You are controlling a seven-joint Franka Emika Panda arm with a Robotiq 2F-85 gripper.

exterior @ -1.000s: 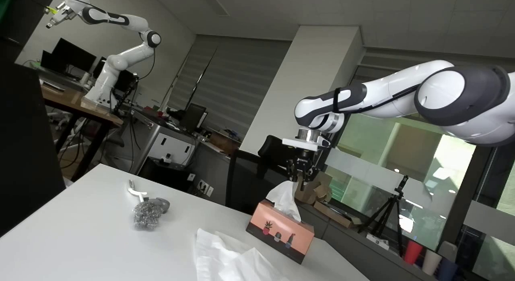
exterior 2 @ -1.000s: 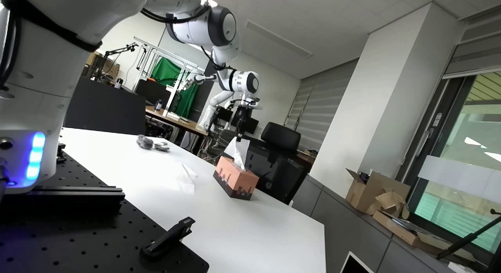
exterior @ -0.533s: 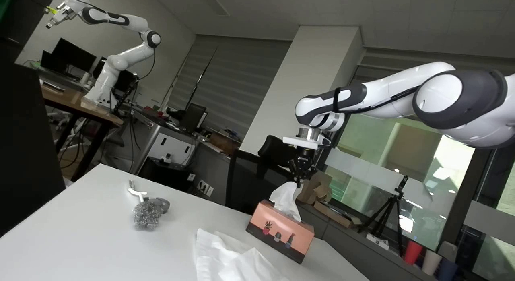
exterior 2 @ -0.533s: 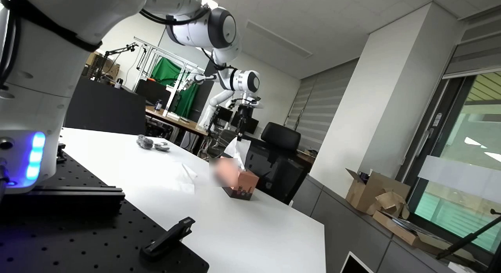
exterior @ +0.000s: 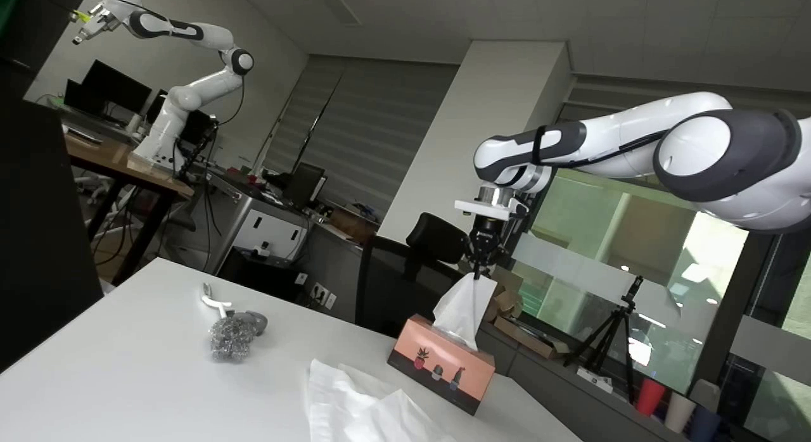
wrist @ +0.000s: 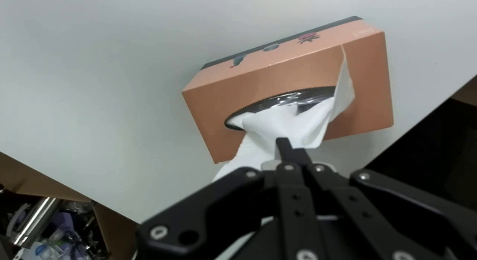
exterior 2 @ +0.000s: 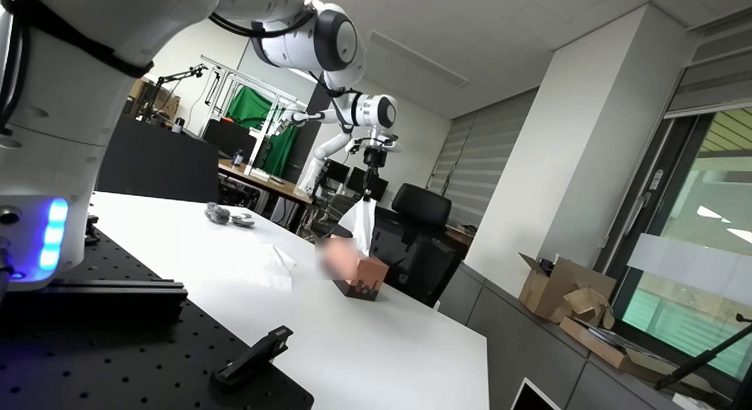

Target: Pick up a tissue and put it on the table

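The pincer [exterior: 477,274] points down, clasping the tissue [exterior: 462,310].

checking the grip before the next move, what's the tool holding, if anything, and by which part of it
The tool holds the white tissue by its upper end; the lower part runs down into the orange-and-black tissue box.

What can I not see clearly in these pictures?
Part of the box: blurred patch, in an exterior view.
Bottom of the tissue: inside the box, wrist view.
Its pinched part: covered by the end effector, wrist view.
Rest of the white sheet: past the bottom edge, in an exterior view.
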